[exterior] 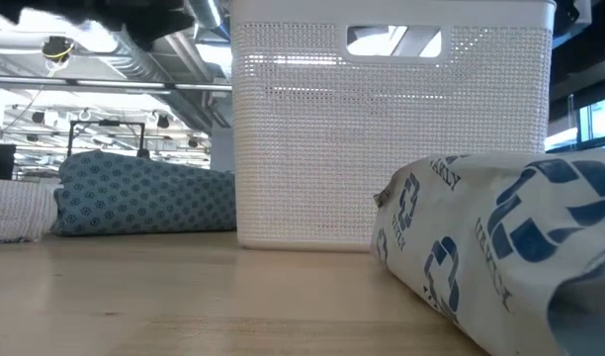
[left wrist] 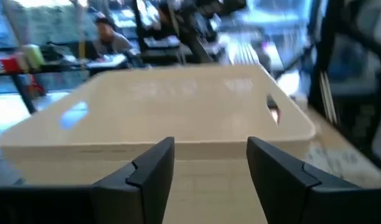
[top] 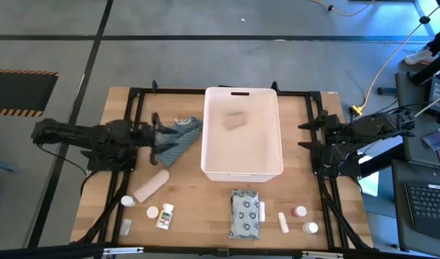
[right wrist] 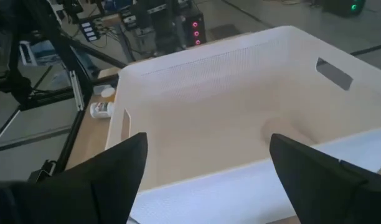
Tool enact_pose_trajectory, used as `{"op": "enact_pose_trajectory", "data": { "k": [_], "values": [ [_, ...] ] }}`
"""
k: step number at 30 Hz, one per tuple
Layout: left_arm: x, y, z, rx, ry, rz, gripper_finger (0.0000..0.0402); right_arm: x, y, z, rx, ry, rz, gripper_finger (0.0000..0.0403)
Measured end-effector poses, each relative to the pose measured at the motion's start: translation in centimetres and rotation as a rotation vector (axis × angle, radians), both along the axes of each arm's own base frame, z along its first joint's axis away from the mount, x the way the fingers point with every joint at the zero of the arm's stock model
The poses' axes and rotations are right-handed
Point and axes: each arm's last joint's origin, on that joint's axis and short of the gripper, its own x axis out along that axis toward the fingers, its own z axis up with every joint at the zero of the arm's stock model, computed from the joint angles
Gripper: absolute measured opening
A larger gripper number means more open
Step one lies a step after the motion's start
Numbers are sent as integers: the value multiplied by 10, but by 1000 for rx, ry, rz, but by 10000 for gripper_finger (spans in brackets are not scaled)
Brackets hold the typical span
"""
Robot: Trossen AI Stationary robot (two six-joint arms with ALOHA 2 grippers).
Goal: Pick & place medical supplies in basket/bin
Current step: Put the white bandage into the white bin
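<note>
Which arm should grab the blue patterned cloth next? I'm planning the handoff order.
The left. Its gripper hangs high over the blue patterned cloth, fingers empty and apart. The right gripper waits open across the white bin.

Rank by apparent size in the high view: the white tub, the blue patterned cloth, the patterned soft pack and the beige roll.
1. White tub, by far the largest.
2. Blue patterned cloth and patterned soft pack: these look about alike, with part of the cloth hidden under the left gripper, so I will not rank them.
3. Beige roll, the smallest.
</note>
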Motion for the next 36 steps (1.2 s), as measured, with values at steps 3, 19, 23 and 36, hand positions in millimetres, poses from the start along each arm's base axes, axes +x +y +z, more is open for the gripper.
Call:
{"op": "enact_pose_trajectory", "data": {
  "k": [3,19,23,36],
  "values": [
    [21,-12,6,29,176,-59,196,1,0,-4,14,11,-7,339],
    [37,-64,-8,-612,1093,381,196,11,5,-35,-8,103,-14,339],
    [33,-70,-17,-672,1206,498,196,12,5,-38,-12,112,-13,339],
    [38,-80,-31,-609,1307,510,196,12,5,-38,-14,111,-12,339]
  ]
}}
